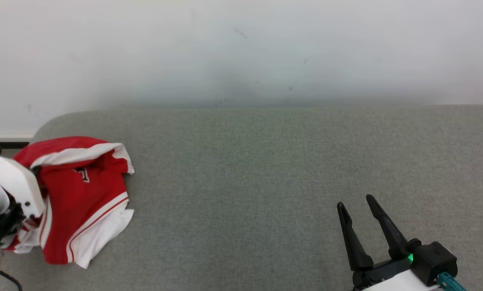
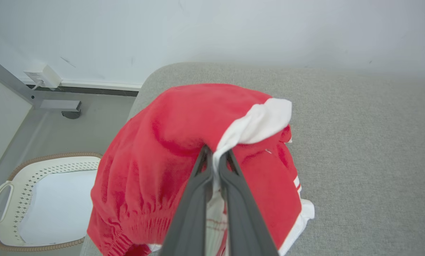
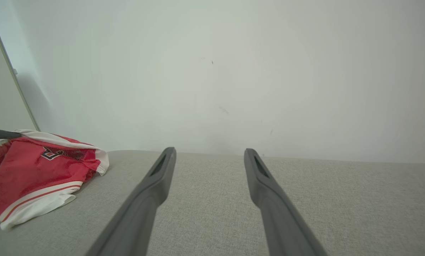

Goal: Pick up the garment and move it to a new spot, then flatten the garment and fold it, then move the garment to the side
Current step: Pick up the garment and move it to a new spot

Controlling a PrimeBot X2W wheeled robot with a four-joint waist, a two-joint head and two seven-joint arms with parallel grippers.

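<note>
Left pincer [image 2: 217, 152] clamps the red garment [image 2: 169, 142], right pincer [image 3: 209, 151] gapes wide, floor basket's [image 2: 56, 160] inside shows plain white

The left hand [image 2: 216, 153] pinches its two fingers tight on a fold of the garment [image 2: 162, 142]. The right hand [image 1: 355, 202] holds its fingers spread apart.

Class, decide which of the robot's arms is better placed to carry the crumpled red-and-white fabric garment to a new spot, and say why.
Left. The left tool is shut on the red-and-white fabric garment at the left end of the grey padded surface; the right tool stands open, far off to the right.
</note>
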